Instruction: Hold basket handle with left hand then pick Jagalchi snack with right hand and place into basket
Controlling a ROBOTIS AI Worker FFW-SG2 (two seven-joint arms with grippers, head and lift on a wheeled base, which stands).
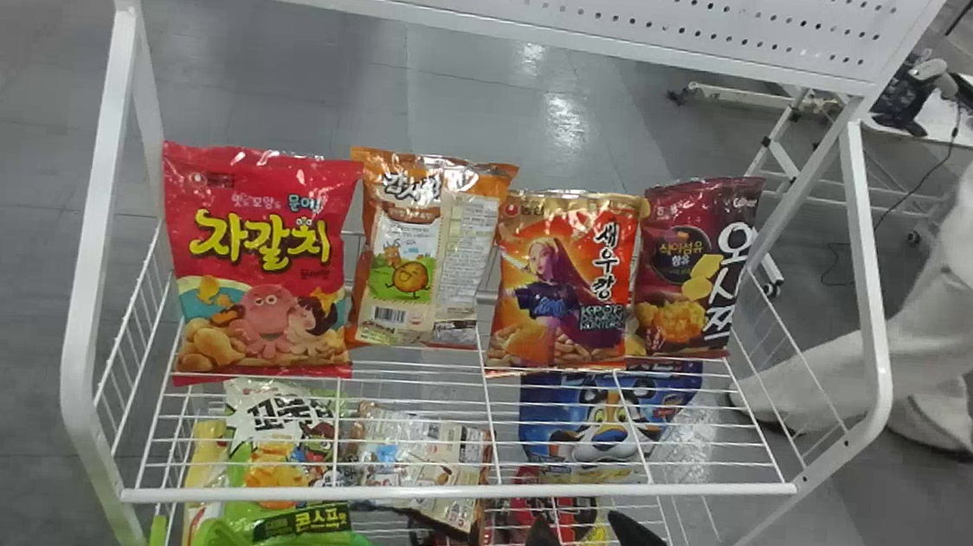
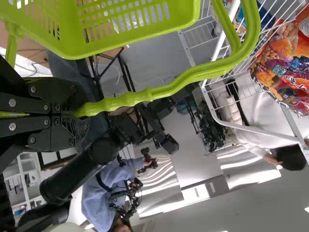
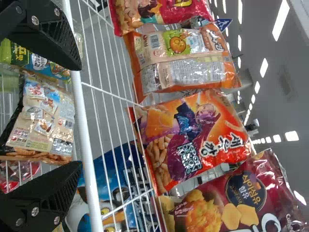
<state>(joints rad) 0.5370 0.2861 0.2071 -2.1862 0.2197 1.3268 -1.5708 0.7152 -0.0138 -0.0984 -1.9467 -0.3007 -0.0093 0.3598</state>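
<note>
- My left gripper (image 2: 77, 113) is pinched firmly around the glossy lime-green plastic basket handle (image 2: 193, 77); I'd leave that arm quiet so the slotted green plastic basket (image 2: 96, 48) doesn't swing.
- My right gripper (image 1: 575, 521) has its two black fingers spread, nothing between them, low in front of the white wire shelf (image 1: 469, 490).
- What I'm after, the red Jagalchi snack bag (image 1: 266, 260) with its yellow lettering and pink octopus, stands upright at the far left end of the top tier.
- I judge the step in hand to be lining up: the right gripper sits over toward the other end, so it needs a good move left and up before closing in.
- I'd travel in front of the bags, clear of the shelf's front rail, not across them; the orange snack bag turned back side out (image 1: 427, 255) is right against the red one's edge and could be dragged along.
- I'd come in square to the red bag's middle, fingers either side of its bulge, and squeeze gently, since crinkly film probably slips or bursts under a hard pinch.
- Then lift before drawing back, so its bottom edge doesn't snag the wires, and lower it beside the handle, not onto it.
</note>
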